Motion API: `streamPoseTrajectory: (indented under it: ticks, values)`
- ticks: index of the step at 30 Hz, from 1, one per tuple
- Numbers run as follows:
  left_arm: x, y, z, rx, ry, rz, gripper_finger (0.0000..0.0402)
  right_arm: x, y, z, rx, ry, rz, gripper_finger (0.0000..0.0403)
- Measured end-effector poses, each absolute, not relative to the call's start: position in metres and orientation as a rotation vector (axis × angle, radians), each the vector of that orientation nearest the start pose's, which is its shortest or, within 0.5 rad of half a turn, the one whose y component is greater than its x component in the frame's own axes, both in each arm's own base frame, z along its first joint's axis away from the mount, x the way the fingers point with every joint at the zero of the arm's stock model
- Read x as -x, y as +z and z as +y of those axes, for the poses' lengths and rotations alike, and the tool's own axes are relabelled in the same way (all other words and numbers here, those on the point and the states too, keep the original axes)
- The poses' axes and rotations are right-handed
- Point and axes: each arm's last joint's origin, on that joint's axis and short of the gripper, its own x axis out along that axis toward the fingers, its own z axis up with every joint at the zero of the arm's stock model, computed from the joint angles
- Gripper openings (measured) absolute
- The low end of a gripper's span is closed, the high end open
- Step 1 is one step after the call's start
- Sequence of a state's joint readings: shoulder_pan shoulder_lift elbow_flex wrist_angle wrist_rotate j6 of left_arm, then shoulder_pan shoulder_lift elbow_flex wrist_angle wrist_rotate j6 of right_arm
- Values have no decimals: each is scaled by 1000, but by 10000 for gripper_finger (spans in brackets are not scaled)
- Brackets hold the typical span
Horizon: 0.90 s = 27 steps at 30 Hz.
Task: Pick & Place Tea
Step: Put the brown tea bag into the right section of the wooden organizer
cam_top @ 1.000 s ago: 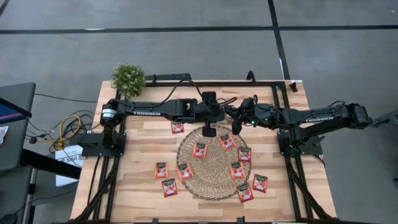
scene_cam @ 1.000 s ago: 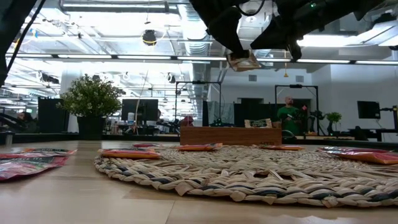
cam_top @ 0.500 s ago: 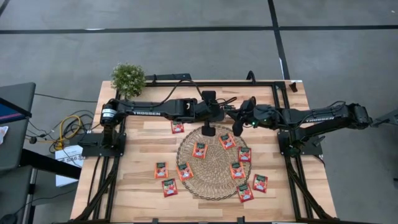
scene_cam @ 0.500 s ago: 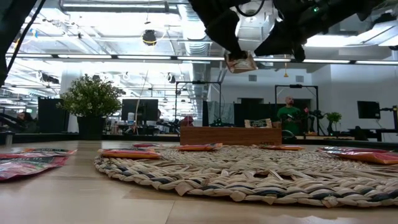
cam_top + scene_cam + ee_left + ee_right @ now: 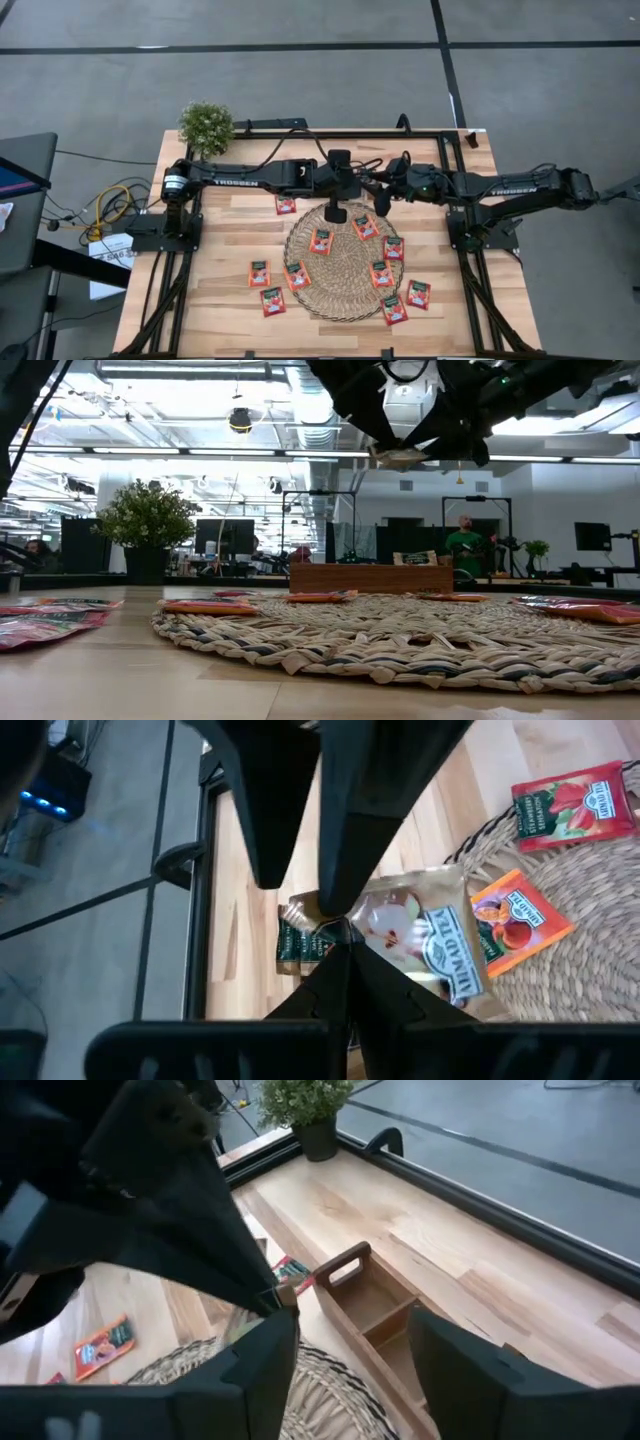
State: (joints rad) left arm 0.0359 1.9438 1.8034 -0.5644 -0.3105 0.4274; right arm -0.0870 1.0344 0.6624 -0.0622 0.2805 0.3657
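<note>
Overhead, the round straw mat point(image 5: 343, 261) is lying mid-table with red sachets point(image 5: 321, 241) scattered on and around it. The left gripper point(image 5: 345, 935) is clenching a pale sachet point(image 5: 425, 945) above the mat's far edge; the right gripper point(image 5: 345, 1355), jaws released, is hanging beside it.

The tea sachets point(image 5: 321, 241) are red-orange, each with a dark green-and-white label. One silvery sachet point(image 5: 420, 945) shows pale fruit and the same green-and-white label. The round mat point(image 5: 345, 298) is straw-coloured, woven in rings. The counter point(image 5: 225, 260) is pale wood in planks. The tray point(image 5: 375, 1305) is brown wood. Both arms are black. The plant point(image 5: 206, 125) is green.
</note>
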Motion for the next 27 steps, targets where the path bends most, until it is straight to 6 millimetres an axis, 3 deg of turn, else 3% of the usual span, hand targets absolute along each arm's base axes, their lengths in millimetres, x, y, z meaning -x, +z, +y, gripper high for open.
streamPoseTrajectory:
  ticks: [4, 13, 27]
  values:
    - [-440, 313, 23, -508, 173, 755, 0, -220, 258, -33, -335, -413, 356, 191]
    - [-440, 314, 22, -509, 174, 751, 0, -222, 260, -35, -352, -276, 357, 147]
    - [-440, 314, 22, -535, 159, 752, 0, -222, 262, -37, -376, -194, 350, 155]
